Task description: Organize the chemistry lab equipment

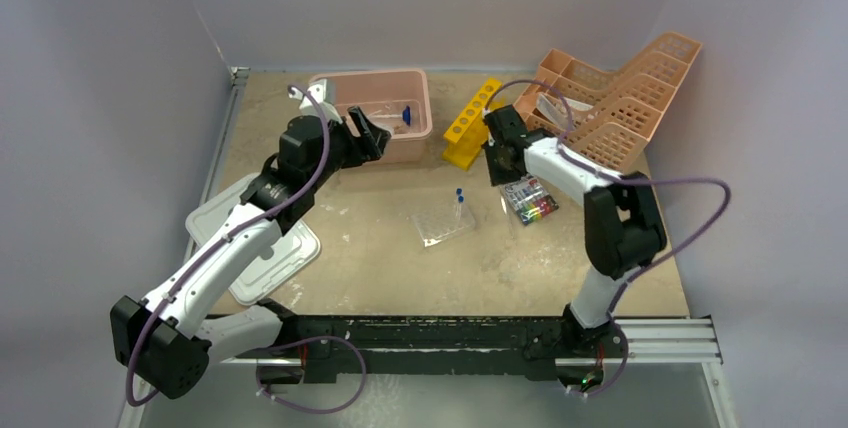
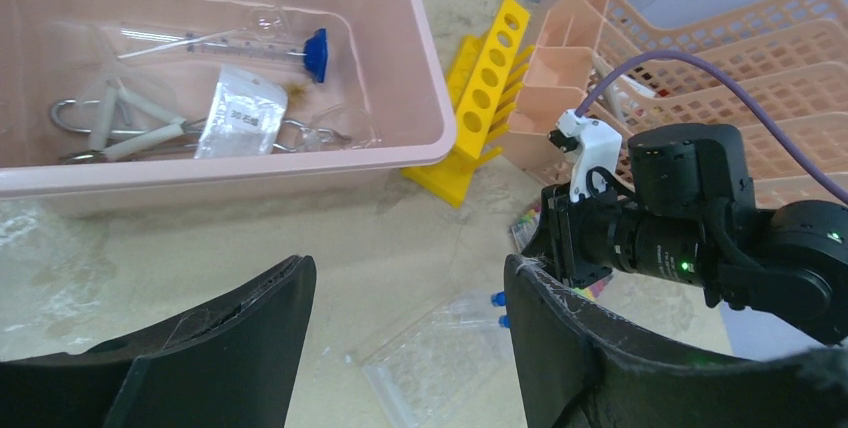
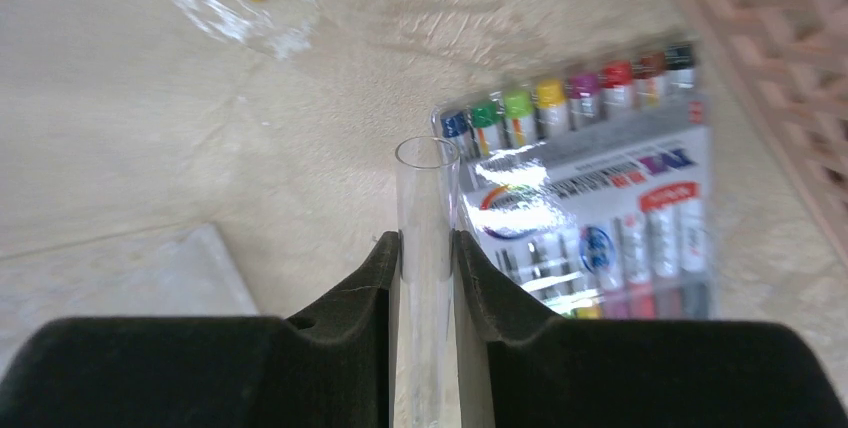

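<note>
My right gripper (image 3: 426,243) is shut on a clear test tube (image 3: 426,208), held above the table beside a pack of coloured markers (image 3: 590,208); in the top view it (image 1: 497,163) hangs near the yellow tube rack (image 1: 472,123). My left gripper (image 2: 405,283) is open and empty, in front of the pink bin (image 2: 425,98); the top view shows it (image 1: 375,138) at the bin's near wall. The bin holds silver tongs (image 2: 110,133), a clear bag (image 2: 242,113) and a blue-capped piece (image 2: 315,53). A clear well plate (image 1: 442,221) with two blue-capped tubes (image 1: 459,193) lies mid-table.
A peach basket organiser (image 1: 625,98) stands at the back right. A white lid (image 1: 270,248) lies at the left under my left arm. The yellow rack (image 2: 478,98) stands between bin and organiser. The marker pack (image 1: 528,200) lies right of the well plate.
</note>
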Action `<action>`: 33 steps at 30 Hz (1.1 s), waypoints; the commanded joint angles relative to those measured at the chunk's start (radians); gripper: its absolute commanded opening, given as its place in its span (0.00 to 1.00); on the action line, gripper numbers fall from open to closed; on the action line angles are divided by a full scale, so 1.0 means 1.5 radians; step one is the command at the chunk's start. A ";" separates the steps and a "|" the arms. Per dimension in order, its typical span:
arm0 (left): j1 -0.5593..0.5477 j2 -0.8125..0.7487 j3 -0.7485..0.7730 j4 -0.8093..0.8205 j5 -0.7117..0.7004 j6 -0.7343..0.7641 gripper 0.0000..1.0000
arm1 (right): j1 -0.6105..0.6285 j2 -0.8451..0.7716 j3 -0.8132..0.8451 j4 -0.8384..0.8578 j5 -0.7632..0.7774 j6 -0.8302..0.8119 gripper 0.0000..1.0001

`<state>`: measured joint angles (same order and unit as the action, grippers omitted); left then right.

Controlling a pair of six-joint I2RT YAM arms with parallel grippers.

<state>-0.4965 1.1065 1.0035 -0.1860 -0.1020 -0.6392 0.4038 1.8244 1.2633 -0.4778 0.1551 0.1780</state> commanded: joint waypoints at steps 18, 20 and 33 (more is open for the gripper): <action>-0.163 0.147 0.031 0.413 0.161 -0.120 0.68 | 0.002 -0.456 0.023 0.251 -0.099 0.235 0.15; -0.171 0.165 0.038 0.432 0.193 -0.115 0.67 | 0.002 -0.465 0.024 0.257 -0.118 0.269 0.15; -0.187 0.216 0.083 0.419 0.291 -0.092 0.43 | 0.003 -0.445 0.037 0.264 -0.253 0.364 0.16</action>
<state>-0.7731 1.4418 1.0748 0.4164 0.3042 -0.8192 0.4046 1.1584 1.2747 -0.1436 -0.1474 0.6739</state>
